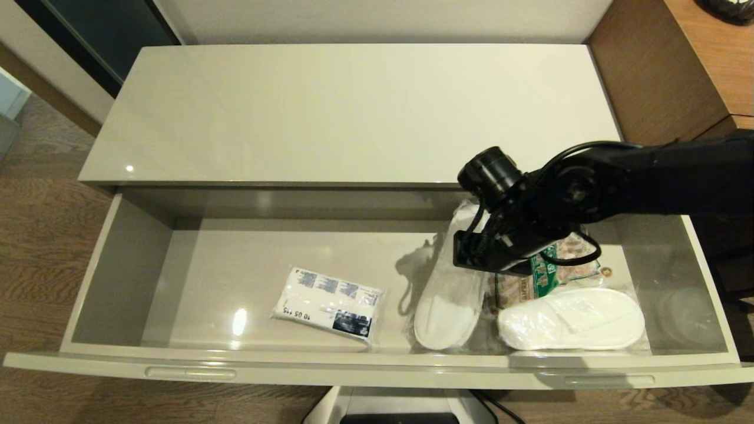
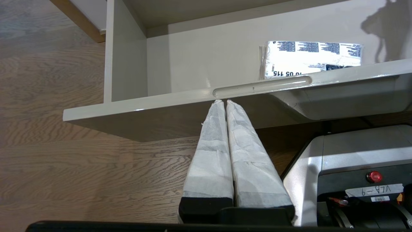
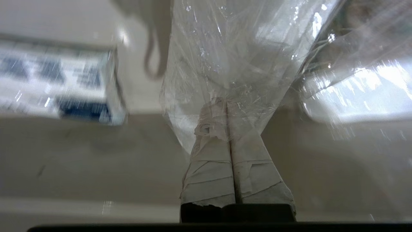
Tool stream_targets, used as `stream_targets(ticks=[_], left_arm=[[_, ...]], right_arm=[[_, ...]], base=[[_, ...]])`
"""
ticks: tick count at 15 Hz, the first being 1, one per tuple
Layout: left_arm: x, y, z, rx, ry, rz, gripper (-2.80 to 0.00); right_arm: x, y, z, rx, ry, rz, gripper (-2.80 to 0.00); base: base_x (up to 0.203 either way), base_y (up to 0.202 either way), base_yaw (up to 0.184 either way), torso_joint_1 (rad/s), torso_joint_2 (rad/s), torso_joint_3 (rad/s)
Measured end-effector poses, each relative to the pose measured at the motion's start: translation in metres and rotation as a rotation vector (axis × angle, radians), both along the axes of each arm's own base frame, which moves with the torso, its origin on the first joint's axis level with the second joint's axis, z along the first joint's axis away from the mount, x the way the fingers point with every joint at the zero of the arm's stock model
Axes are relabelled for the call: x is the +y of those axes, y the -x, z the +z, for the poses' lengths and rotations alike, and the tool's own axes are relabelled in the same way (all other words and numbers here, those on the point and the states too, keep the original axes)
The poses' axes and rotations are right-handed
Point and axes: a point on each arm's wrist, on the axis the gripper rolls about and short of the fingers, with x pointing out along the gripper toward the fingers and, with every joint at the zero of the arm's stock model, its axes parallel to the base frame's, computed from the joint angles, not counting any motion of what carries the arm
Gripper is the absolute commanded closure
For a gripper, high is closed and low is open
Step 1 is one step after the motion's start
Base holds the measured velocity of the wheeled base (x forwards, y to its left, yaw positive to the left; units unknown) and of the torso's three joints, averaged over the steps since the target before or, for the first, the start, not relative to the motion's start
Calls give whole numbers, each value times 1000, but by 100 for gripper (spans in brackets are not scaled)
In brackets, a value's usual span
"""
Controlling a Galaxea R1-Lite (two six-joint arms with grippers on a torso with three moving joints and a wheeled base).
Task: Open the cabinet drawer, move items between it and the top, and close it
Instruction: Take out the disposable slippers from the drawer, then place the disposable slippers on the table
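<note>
The cabinet drawer (image 1: 377, 360) stands pulled fully out below the glossy top (image 1: 353, 112), which carries nothing. On the drawer floor lies the white tissue packet (image 1: 328, 303) (image 2: 309, 58) (image 3: 58, 87). To its right is a wrapped white slipper (image 1: 450, 294). My right gripper (image 3: 225, 104) reaches down into the drawer and is shut on the clear wrap (image 3: 225, 48) partway along the slipper. My left gripper (image 2: 224, 102) is shut on nothing, just below the drawer's front lip at the left slot handle (image 2: 262, 86).
A second wrapped slipper (image 1: 571, 319) and a colourful printed packet (image 1: 548, 274) lie in the drawer's right part. Taller brown wood-grain furniture (image 1: 677, 65) stands at the right. The robot's base (image 2: 354, 170) sits under the drawer front, on wooden floor.
</note>
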Motion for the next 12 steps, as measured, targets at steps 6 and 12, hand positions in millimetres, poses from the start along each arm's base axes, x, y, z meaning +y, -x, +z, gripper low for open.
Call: stream_targets(ticks=[6,12], left_arm=[[0,0,0,0,0,1,0],[0,0,0,0,0,1,0]], right_arm=[[-33,45,68,36,-48,20,0],[-69,79,123,-2,-135,38,0]], base=[[0,0,0,0,0,0],[0,0,0,0,0,0]])
